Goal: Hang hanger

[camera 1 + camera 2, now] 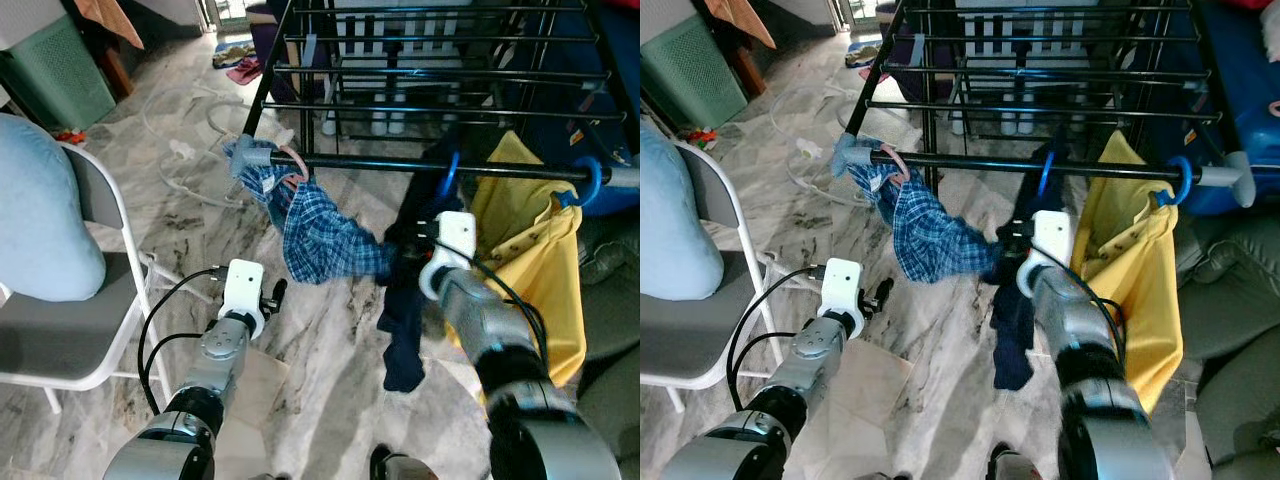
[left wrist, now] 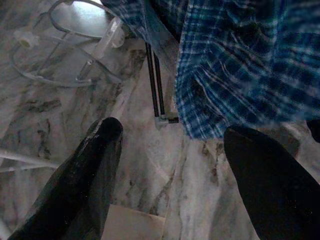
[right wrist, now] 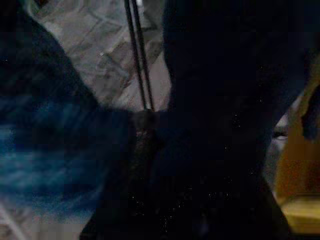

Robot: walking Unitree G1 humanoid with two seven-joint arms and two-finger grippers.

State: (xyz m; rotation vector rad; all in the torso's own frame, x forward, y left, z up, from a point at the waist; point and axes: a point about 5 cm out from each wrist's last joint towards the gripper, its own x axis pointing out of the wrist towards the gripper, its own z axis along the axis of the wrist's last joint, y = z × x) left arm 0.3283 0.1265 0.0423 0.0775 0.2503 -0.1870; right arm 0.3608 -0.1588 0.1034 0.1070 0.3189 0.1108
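Observation:
A black drying rack's front bar (image 1: 380, 165) carries three garments. A blue plaid shirt (image 1: 315, 235) droops from a pink hanger (image 1: 295, 160) at the bar's left end. A dark navy garment (image 1: 405, 330) hangs mid-bar from a blue hanger hook (image 1: 450, 170). A yellow garment (image 1: 525, 240) hangs on another blue hook (image 1: 590, 180) to the right. My right gripper (image 1: 425, 235) holds the plaid shirt's lower end, pulled sideways in front of the dark garment. Its wrist view is dark and blurred. My left gripper (image 1: 272, 297) hovers open over the marble floor below the plaid shirt (image 2: 235, 65), holding nothing.
A white folding chair (image 1: 90, 330) with a pale blue cushion stands at the left. Clear plastic tubing lies on the floor near the rack's left leg. A green bin (image 1: 55, 75) is at the far left, and dark upholstery (image 1: 1230, 300) at the right.

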